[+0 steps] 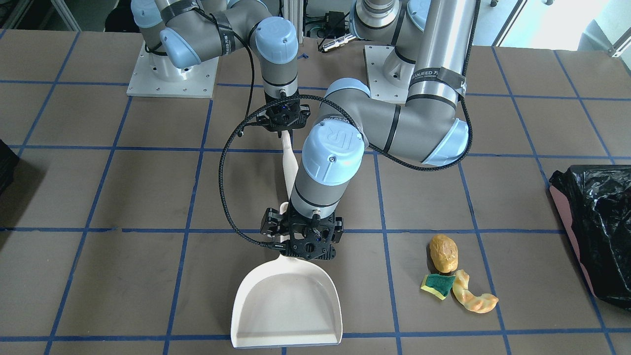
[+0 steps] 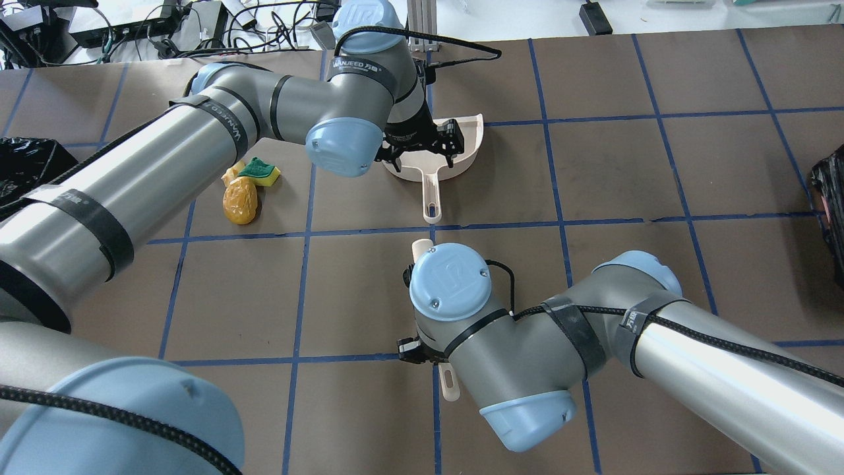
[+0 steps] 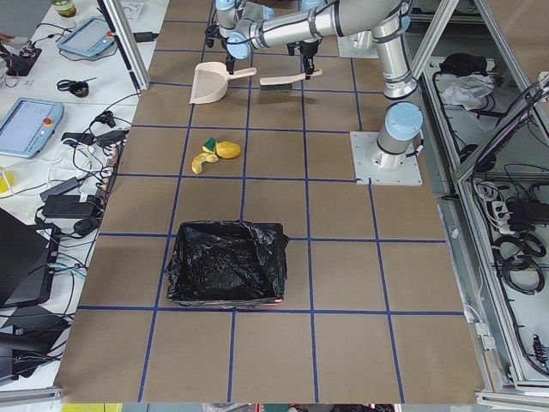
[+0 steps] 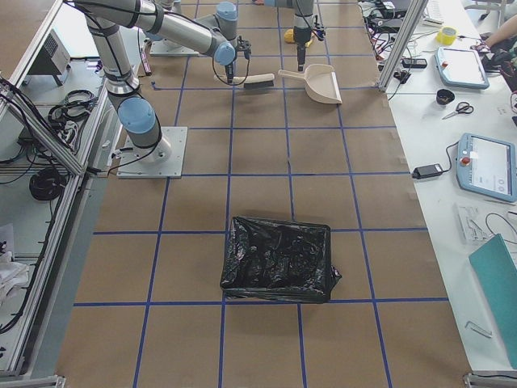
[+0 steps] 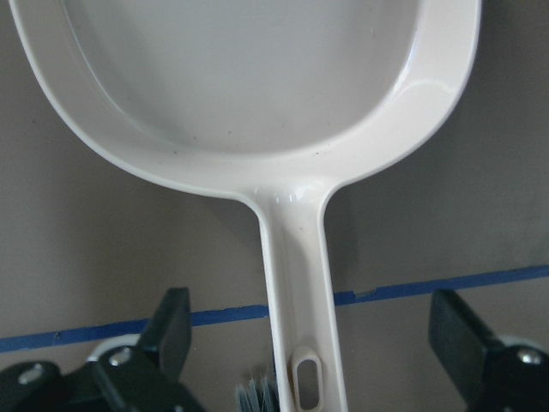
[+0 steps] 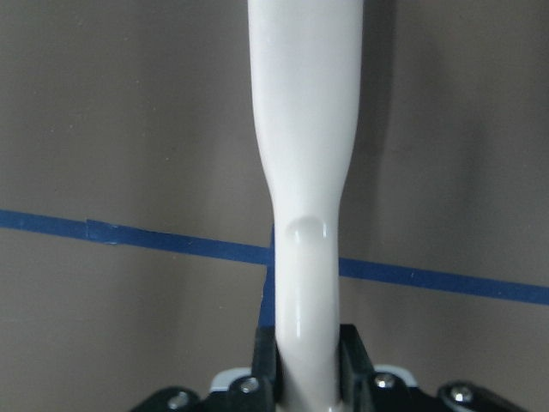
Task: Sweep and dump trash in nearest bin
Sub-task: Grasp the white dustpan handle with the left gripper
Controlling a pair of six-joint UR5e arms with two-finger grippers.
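Potato-like lump (image 1: 443,253), long axis roughly parallel to dustpan (image 1: 286,305) handle

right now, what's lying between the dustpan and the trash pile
Nothing: in the front-facing view the stretch from the dustpan to the trash is bare brown table, crossed only by one blue tape line.

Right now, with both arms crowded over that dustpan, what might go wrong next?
The left fingers sit open astride the dustpan handle, so it isn't held yet; a sweep could shove it away.
The rounded potato-like lump lies well aside from the pan's mouth; sweeping might roll it astray.
The right fingers grip the brush handle close by the left arm, so the arms could bump.
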